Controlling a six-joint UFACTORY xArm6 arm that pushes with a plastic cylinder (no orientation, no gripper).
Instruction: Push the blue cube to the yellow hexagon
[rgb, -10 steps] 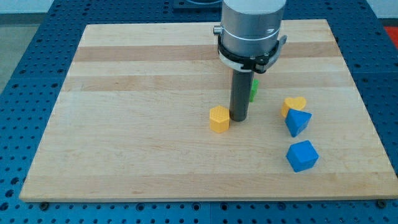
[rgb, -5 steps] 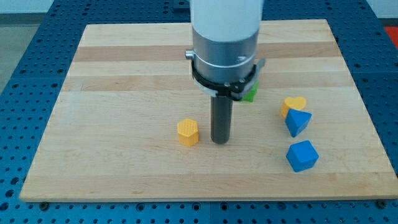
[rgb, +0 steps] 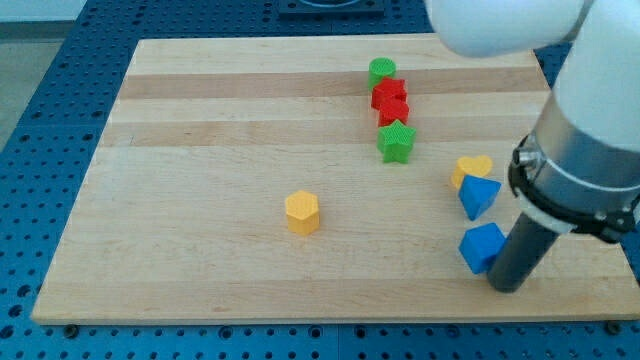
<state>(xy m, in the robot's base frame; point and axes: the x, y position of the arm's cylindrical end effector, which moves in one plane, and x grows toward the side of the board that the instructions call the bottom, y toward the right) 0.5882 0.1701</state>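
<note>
You saw my tip (rgb: 507, 287) swing from beside the yellow hexagon (rgb: 301, 213) to the blue cube (rgb: 482, 247)'s four o'clock side, bare and holding nothing, seemingly to shove it toward nine o'clock.

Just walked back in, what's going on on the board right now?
My tip sits at the right side of the blue cube, touching or nearly so, near the view's bottom right. The yellow hexagon lies well off to the view's left, with bare board between them. The cube has not reached it yet.
</note>
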